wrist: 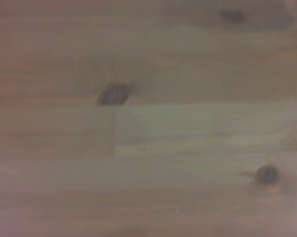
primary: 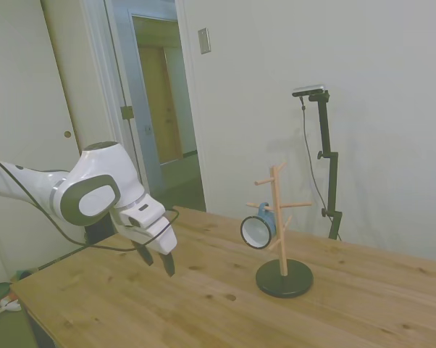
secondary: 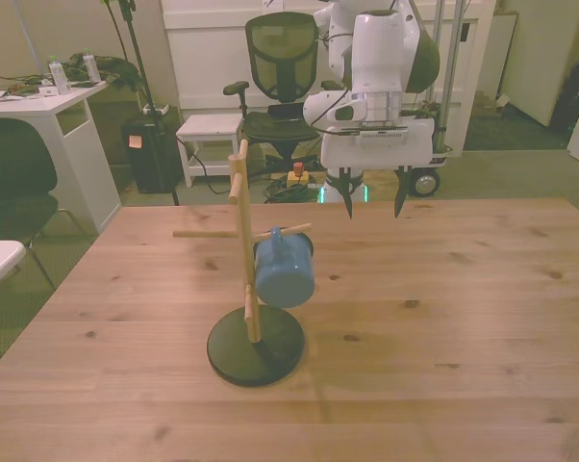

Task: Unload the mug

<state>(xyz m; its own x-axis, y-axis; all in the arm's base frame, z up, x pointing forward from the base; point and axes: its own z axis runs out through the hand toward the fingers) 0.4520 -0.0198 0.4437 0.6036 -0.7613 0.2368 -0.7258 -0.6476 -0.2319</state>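
Side view is showing the claw [primary: 158, 259] hanging above the wooden table [primary: 203, 304] near the edge where the arm comes in, its two fingers spread apart and holding nothing. The mug [primary: 258, 228] is hanging by its loop handle from a lower peg of the wooden peg stand [primary: 278, 217], well apart from the claw, further along the table toward the middle. The mug is lying on its side on the peg, its white mouth facing back toward the claw in this view, so its long axis is running roughly level rather than upright.

In the front view the claw [secondary: 370, 203] is hovering over the table's far edge, and the mug [secondary: 284, 269] is sitting nearer the camera and off toward the front view's left, hanging just beside the stand's upright post [secondary: 241, 241] on the side facing the front view's right. The stand's dark round base [secondary: 256, 346] is resting on the table below it.

Judging from this, the approach is only beginning: the claw is needing to travel across bare board toward the stand. Nothing is lying on the table between them. The pegs and post themselves are the likely obstacles, since the handle is having to slide off along its slanted peg.

The wrist view is showing only blurred wood grain with knots [wrist: 114, 94].
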